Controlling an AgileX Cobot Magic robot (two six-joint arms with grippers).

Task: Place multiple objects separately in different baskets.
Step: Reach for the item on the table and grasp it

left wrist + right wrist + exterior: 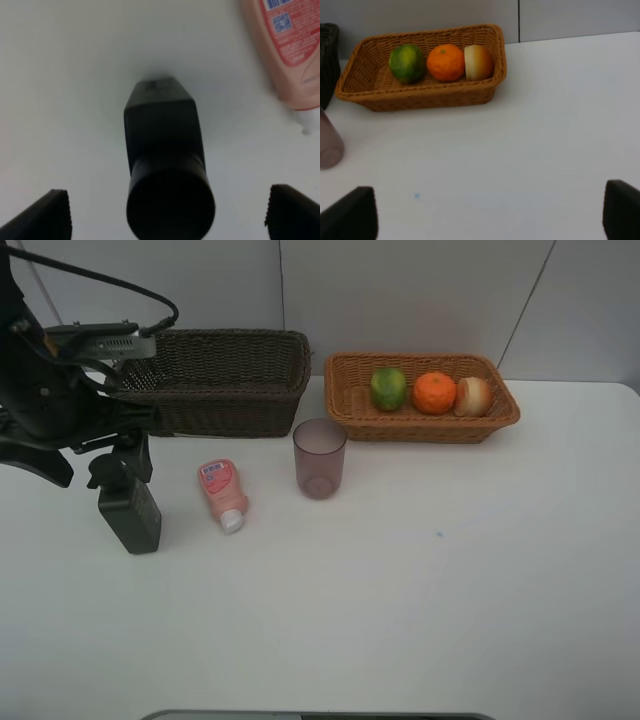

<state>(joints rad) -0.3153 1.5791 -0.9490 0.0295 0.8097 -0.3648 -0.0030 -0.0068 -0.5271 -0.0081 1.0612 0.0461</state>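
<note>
Left jaws held wide apart, flanking top of upright dark green plastic pump bottle [165, 145], ungripped; right jaws held wide, empty, over white desk [545, 125].

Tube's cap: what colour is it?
White cap; exterior high view shows it best.

A green fruit [389, 388], an orange [434, 392] and a bread bun sit in the tan basket [420, 430], upper right. Below the dark basket [230, 400], upper left, are a bottle [135, 515], tube [222, 490] and cup [320, 460].
</note>
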